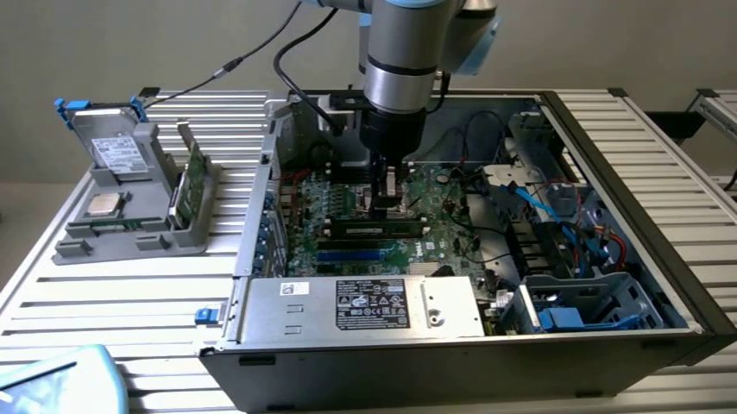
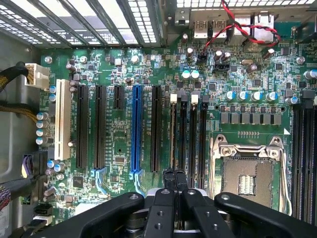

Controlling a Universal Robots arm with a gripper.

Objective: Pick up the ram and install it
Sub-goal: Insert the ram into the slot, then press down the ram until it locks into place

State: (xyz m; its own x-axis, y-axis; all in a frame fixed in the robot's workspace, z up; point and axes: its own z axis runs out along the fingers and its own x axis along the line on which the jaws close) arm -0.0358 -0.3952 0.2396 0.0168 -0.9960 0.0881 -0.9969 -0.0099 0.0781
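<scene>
The ram (image 1: 374, 229), a dark-green stick with a pale label, sits lengthwise in a slot on the green motherboard (image 1: 444, 203) inside the open computer case. My gripper (image 1: 386, 205) hangs straight down over it, fingertips just above its middle. In the wrist view the gripper (image 2: 174, 174) is shut, its black fingers (image 2: 169, 179) pressed together with nothing between them. They hover over the black memory slots with white end clips (image 2: 188, 134). Whether the fingertips touch the ram I cannot tell.
A grey holder (image 1: 133, 207) on the slatted table at the exterior view's left carries a drive, a processor and a thin upright green board (image 1: 186, 183). Case walls (image 1: 645, 207), cables (image 1: 553, 203), the power supply (image 1: 368, 306) and the processor socket (image 2: 245, 173) surround the slots.
</scene>
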